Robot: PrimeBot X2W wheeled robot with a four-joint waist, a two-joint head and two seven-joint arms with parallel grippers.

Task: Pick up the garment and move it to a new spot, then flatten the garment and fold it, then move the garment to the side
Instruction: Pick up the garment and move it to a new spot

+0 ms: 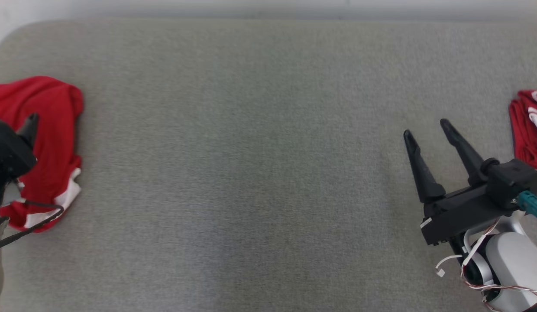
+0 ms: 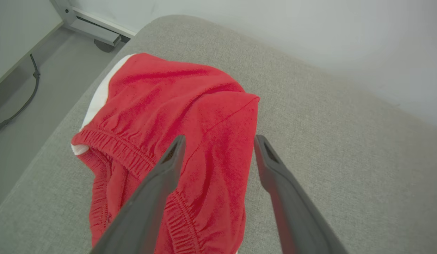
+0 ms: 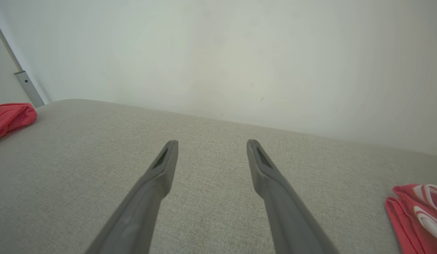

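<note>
The garment [image 1: 50, 143] is a crumpled pair of red shorts with white trim, lying at the far left of the grey padded surface [image 1: 260, 173]. The left wrist view shows its gathered elastic waistband and a folded red panel [image 2: 162, 102]. My left gripper [image 2: 220, 139] is open just above the garment's right part, with nothing between the jaws. One of its dark fingers [image 1: 30, 125] shows over the red cloth in the head view. My right gripper [image 1: 428, 131] is open over bare surface at the right [image 3: 211, 143], far from the garment [image 3: 10, 116].
A second red cloth with white stripes [image 1: 530, 130] lies folded at the right edge, beside my right gripper [image 3: 419, 211]. A pale wall runs behind the surface. Past the surface's left end are the floor, a cable [image 2: 24, 98] and a metal frame [image 2: 88, 26].
</note>
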